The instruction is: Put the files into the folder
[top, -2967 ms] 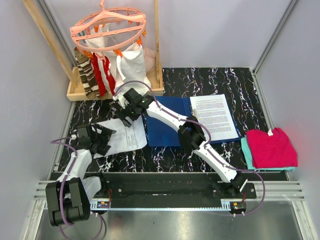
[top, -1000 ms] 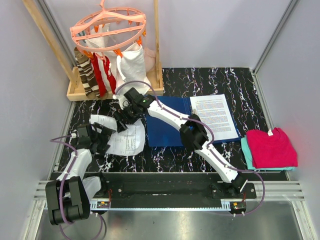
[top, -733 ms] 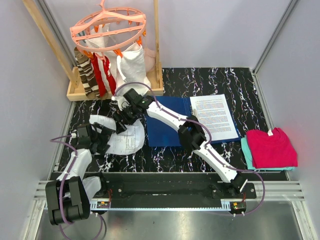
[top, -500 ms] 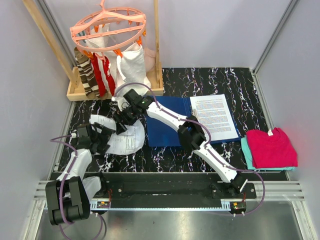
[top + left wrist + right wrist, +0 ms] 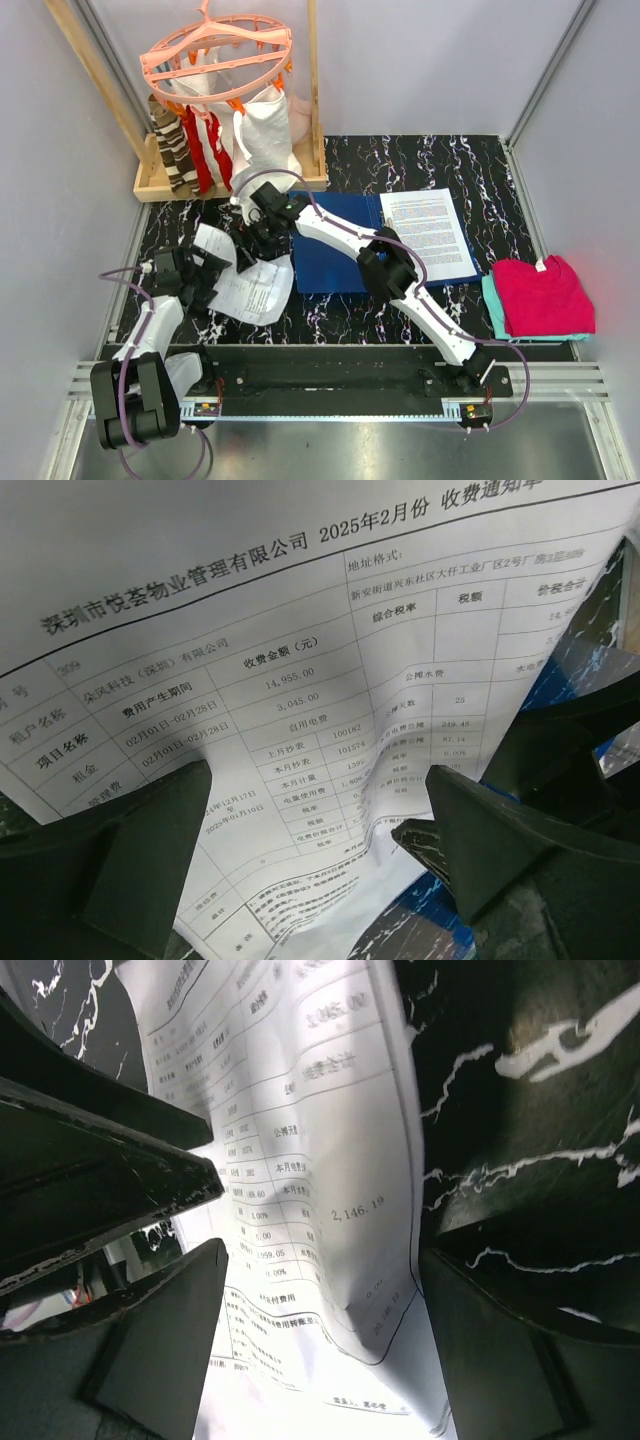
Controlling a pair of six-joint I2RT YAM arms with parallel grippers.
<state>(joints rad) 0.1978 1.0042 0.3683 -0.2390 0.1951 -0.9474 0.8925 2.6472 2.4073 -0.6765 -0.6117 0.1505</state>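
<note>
Right gripper (image 5: 262, 243) hangs over the far edge of the loose printed sheet (image 5: 256, 290), jaws spread. In the wrist view the paper runs through the gap between the fingers with neither pad pressed on it, so I read it as released and not yet a grip. Left gripper (image 5: 192, 275) sits at the sheet's left side, jaws wide apart and empty, with the page just in front of its fingertips. The sheet is buckled: its far-left part is lifted off the black marbled tabletop (image 5: 460, 165), and its long axis runs diagonally from far-left to near-right. The open blue folder (image 5: 325, 262) lies just to the right of it, with another printed sheet (image 5: 430, 232) already on its right half. So the page has to travel rightward. My right gripper is nearer the folder, and I judge it the one to carry the sheet.
</note>
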